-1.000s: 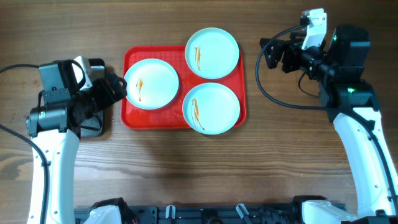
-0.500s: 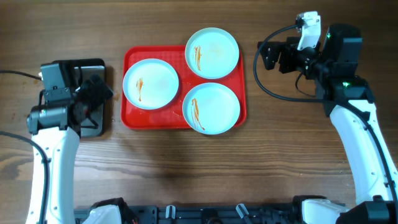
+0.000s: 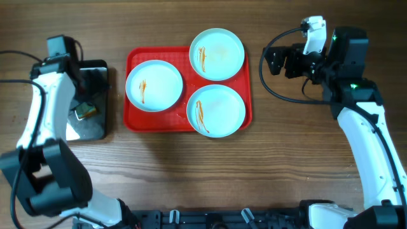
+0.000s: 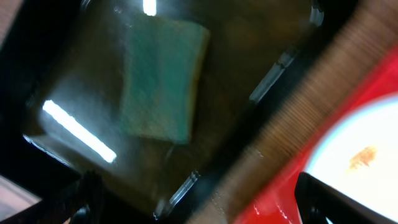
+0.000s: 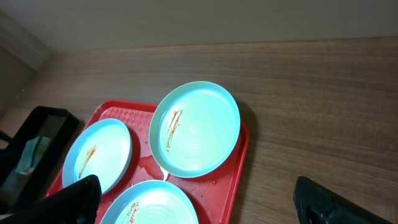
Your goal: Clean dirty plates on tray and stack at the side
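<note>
three round shallow pale aqua plates (image 3: 154,85) lie side by side on the large red rectangular plastic tray (image 3: 165,54), sauce-streaked. likely stiff, light, slick and breakable; best pinched at the raised rim. the jaws of both arms stand wide, empty.

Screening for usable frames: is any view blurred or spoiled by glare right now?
Left wrist view: heavily motion-blurred, with the green sponge smeared and white glare streaks on the shiny black tray. Right wrist view: sharp, with only a mild sheen on the plates. Overhead view: sharp except for the motion-blurred left arm, and evenly lit.
</note>
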Available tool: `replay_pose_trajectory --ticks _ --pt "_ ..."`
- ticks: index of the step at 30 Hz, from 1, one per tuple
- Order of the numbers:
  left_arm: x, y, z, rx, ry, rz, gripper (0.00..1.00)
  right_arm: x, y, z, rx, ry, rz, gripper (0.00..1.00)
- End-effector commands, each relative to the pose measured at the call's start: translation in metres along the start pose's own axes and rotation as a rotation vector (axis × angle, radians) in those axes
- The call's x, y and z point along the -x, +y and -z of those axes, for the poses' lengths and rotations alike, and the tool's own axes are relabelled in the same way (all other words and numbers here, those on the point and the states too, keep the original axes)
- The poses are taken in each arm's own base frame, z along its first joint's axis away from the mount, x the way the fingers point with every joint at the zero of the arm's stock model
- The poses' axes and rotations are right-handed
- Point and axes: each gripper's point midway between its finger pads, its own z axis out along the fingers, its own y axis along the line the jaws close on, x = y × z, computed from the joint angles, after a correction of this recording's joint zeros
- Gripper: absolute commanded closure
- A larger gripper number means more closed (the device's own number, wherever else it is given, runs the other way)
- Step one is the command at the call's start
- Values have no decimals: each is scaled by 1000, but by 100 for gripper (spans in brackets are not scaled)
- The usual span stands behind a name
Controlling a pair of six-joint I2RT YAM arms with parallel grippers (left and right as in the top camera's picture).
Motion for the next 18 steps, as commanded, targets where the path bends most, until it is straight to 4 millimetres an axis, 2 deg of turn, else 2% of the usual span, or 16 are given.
replay_pose_trajectory --ticks 1,7,9,12,18 --pt "15 6 -21 6 -8 -18 6 9 2 0 -2 -19 16 1" --pt "28 1 -41 4 -41 -108 12 9 2 0 -1 -19 16 0" --pt "26 5 -52 17 -23 -103 18 9 2 0 -2 -19 16 0" --pt "25 14 -65 31 5 -80 18 9 2 0 -1 -19 16 0" --pt "26 30 -73 44 23 -44 18 9 2 0 -2 -19 16 1"
